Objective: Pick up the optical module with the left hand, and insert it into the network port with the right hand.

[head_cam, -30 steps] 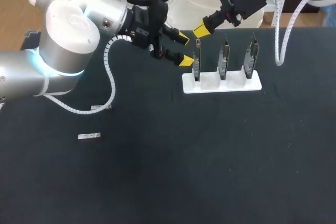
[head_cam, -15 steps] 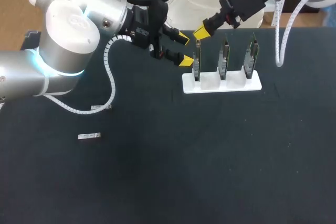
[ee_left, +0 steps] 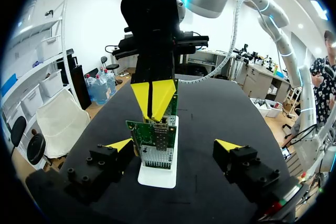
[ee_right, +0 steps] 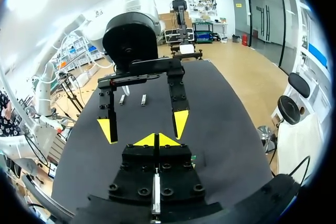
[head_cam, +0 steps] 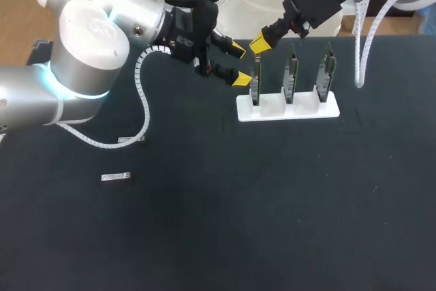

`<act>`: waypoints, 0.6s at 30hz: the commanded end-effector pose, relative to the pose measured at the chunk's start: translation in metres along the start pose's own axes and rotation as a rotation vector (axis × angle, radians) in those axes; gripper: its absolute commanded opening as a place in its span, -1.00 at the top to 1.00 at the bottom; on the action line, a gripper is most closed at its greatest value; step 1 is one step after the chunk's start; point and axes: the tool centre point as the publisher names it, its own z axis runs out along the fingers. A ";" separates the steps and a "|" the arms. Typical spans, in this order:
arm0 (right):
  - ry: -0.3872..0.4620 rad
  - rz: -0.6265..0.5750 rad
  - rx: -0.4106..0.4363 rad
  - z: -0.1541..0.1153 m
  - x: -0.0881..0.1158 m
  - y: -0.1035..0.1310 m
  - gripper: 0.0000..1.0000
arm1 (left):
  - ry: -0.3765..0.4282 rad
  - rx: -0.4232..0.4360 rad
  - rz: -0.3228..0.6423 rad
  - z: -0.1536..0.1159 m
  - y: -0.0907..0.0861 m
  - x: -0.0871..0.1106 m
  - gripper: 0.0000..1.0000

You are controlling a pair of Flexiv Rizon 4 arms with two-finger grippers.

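The module (head_cam: 115, 177) is seen lying flat on the dark worktop (head_cam: 238, 223), toward its left side, well apart from both pincers and gripped by neither. A thin pale strip (head_cam: 129, 140) is found a little farther back, beside the coiled cable (head_cam: 146, 114) of the left arm. Farther back and to the right, a white holder (head_cam: 328, 109) is set on the worktop, with three circuit boards (head_cam: 291, 73) stood upright in it in a row. A metal port (ee_left: 156, 157) is carried on the board nearest the left pincer (head_cam: 238, 64). That pincer is held wide open and empty, with one tip just beside this board's edge. The right pincer (head_cam: 260, 42) is positioned just above the same board, its yellow tips closed against each other with nothing gripped between them
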 end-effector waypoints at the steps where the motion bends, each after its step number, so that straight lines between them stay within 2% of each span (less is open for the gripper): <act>1: 0.003 -0.001 -0.002 0.002 0.001 0.000 1.00 | 0.005 0.004 -0.001 0.000 0.002 -0.001 -1.00; 18: 0.013 0.007 -0.012 0.006 0.008 0.003 1.00 | 0.005 0.004 -0.001 0.000 0.002 -0.001 -1.00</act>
